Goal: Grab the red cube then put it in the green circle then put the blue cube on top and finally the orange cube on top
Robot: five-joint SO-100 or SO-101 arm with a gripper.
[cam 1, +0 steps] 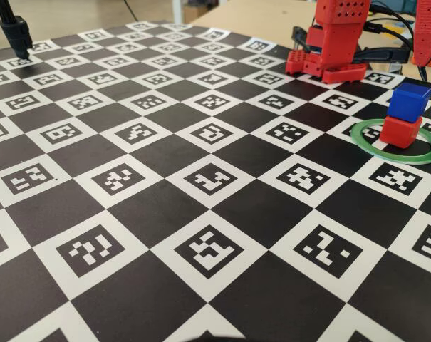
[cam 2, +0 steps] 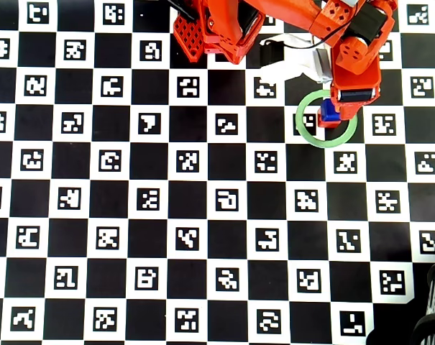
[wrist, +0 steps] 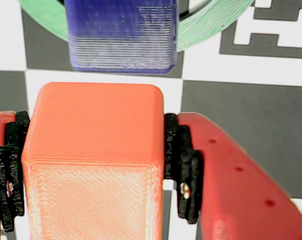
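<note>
**Last cube going up**

Over at the far right of the checkered board (cam 1: 201,235), the stack is two high: the blue cube (cam 1: 409,102) sits on the red cube (cam 1: 401,131), turned a little off square to it, and both stand inside the green circle (cam 1: 365,140).

In the wrist view the gripper (wrist: 96,165) has its black pads pressed to both sides of the orange cube (wrist: 93,165), so it is clamped on that cube, with the blue one just ahead. From above, the arm (cam 2: 354,65) hangs over the ring but leaves most of the stack in view.

To my eye the step is placing orange on top. I'd bring it squarely over the blue cube, match its twist, lower until the faces meet, then open gently. A nudge sideways could topple the pile.
</note>
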